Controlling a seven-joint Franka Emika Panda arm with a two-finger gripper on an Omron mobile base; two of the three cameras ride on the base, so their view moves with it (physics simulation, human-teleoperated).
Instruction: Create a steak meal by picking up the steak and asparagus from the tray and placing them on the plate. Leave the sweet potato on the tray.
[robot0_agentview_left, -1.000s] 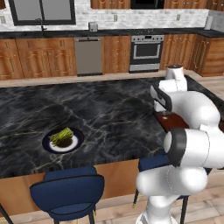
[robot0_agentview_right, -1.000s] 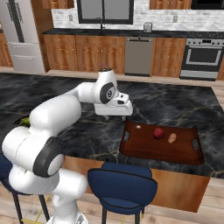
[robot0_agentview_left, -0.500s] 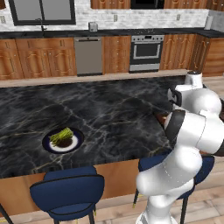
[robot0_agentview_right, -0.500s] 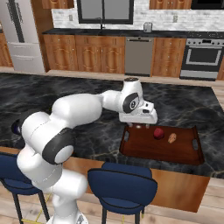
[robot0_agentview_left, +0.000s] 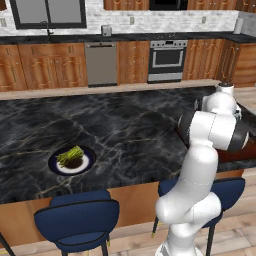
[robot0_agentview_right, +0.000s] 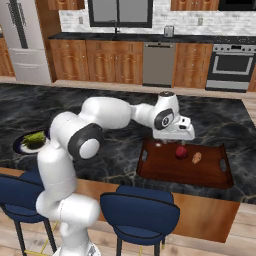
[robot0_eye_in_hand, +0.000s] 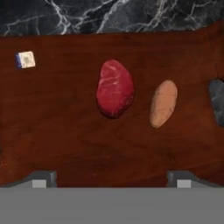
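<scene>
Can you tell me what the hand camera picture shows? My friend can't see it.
A dark red steak lies on a reddish-brown wooden tray, with an orange sweet potato beside it, not touching. The open gripper hangs above them, its fingertips wide apart, holding nothing. A small white cube sits near one corner.

The steak (robot0_eye_in_hand: 114, 89) lies mid-tray (robot0_eye_in_hand: 65, 131), the sweet potato (robot0_eye_in_hand: 163, 103) just beside it at 3 o'clock; a small white cube (robot0_eye_in_hand: 25, 60) sits at 10 o'clock.

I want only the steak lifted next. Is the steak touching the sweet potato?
Apart. In the hand view a strip of bare tray shows between the steak and the sweet potato.
</scene>
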